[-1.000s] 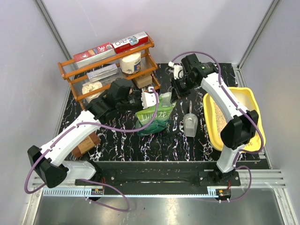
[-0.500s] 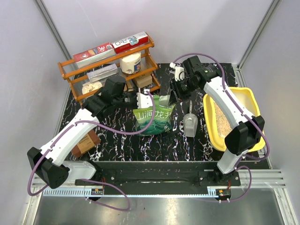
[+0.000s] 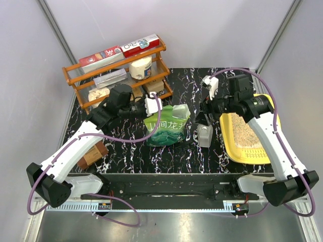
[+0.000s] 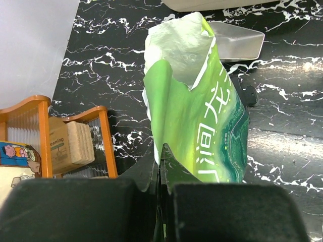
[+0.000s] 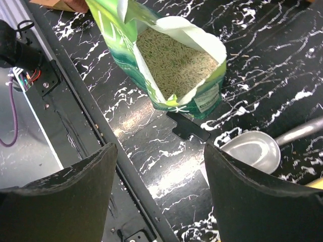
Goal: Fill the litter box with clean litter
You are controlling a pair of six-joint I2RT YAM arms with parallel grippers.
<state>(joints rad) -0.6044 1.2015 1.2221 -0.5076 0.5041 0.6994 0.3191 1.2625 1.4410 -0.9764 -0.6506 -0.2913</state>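
Observation:
The green pouch (image 3: 166, 126) stands open at mid table, and pale clean litter (image 5: 174, 60) shows inside its mouth. My left gripper (image 3: 151, 107) is shut on the pouch's upper left edge; in the left wrist view its jaws pinch the foil (image 4: 161, 166) of the pouch (image 4: 202, 106). The yellow litter box (image 3: 252, 157) sits at the right with a layer of litter (image 3: 247, 132) in it. My right gripper (image 3: 205, 115) hangs open between pouch and box, over the grey scoop (image 3: 204, 135), holding nothing. Its fingers (image 5: 75, 191) frame bare table, with the scoop (image 5: 252, 151) beside them.
An orange wire rack (image 3: 118, 75) with boxes and a tub stands at the back left, close behind my left gripper. A brown box (image 3: 92, 154) lies at the left front. A black rail (image 3: 166, 181) runs along the near table edge.
My right gripper has let go, opened wide and swung right from the pouch's far side to above the scoop. The left gripper still holds the pouch, which has shifted slightly.

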